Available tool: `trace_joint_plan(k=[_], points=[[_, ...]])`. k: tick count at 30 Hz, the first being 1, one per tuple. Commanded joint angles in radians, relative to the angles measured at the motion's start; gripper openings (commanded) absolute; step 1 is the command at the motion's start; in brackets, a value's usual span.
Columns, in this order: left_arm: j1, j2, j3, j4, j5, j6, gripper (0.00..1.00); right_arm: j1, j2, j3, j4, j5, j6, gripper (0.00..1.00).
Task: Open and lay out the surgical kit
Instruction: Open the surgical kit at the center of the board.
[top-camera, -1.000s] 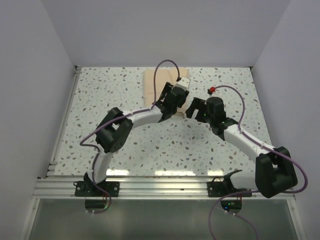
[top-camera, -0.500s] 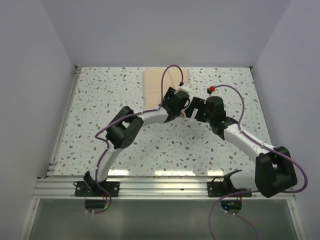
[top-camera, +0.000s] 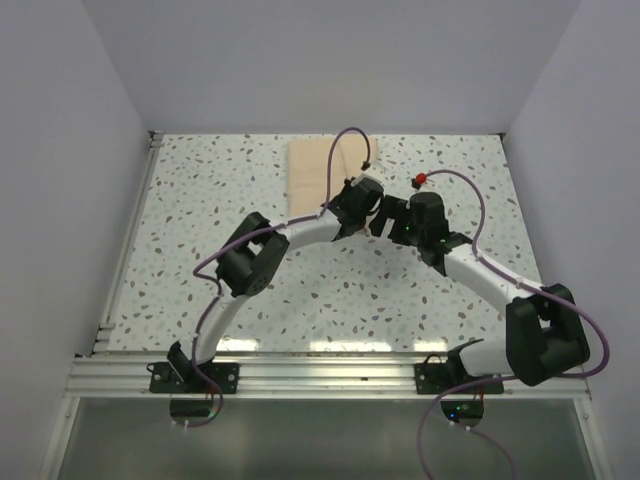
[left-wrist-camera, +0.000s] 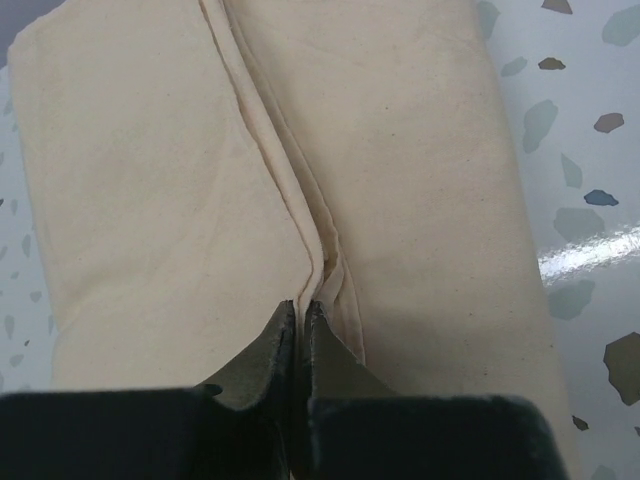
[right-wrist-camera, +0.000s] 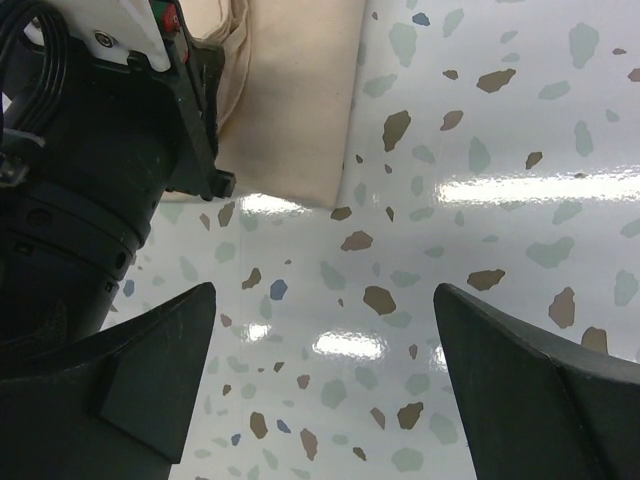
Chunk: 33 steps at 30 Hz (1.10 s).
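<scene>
1. Speckled tabletop (top-camera: 190, 240) is carrying the folded cloth wrap (top-camera: 312, 172) at its far middle; no instruments are showing.
2. Risk: a pull may be slipping the thin pinch off the fold, or dragging the whole bundle.
3. Left end effector (left-wrist-camera: 300, 310) is pinching the wrap's centre fold, closed tight; right end effector (right-wrist-camera: 322, 380) is hovering wide apart, empty, beside the wrap's corner.
</scene>
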Motion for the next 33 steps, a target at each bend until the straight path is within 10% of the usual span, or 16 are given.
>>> trace_joint_plan(k=[1, 17, 20, 22, 23, 33], points=[[0.01, 0.017, 0.041, -0.071, -0.05, -0.015, 0.0, 0.006, 0.007, 0.046, -0.015, -0.014, -0.001, 0.95], [0.439, -0.773, -0.666, 0.165, 0.096, -0.454, 0.0, 0.026, 0.055, 0.064, -0.022, -0.005, -0.035, 0.95], [0.521, -0.807, -0.743, 0.132, 0.086, -0.506, 0.29, 0.045, 0.086, 0.083, -0.027, -0.002, -0.052, 0.95], [0.555, -0.793, -0.78, 0.08, 0.094, -0.562, 0.92, 0.072, 0.116, 0.113, -0.045, 0.008, -0.078, 0.96], [0.584, -0.787, -0.795, 0.075, 0.106, -0.581, 0.99, 0.083, 0.128, 0.132, -0.077, 0.017, -0.086, 0.96], [0.612, -0.726, -0.993, 0.193, 0.249, -0.642, 0.99, 0.31, 0.233, 0.458, -0.274, 0.196, -0.15, 0.98]])
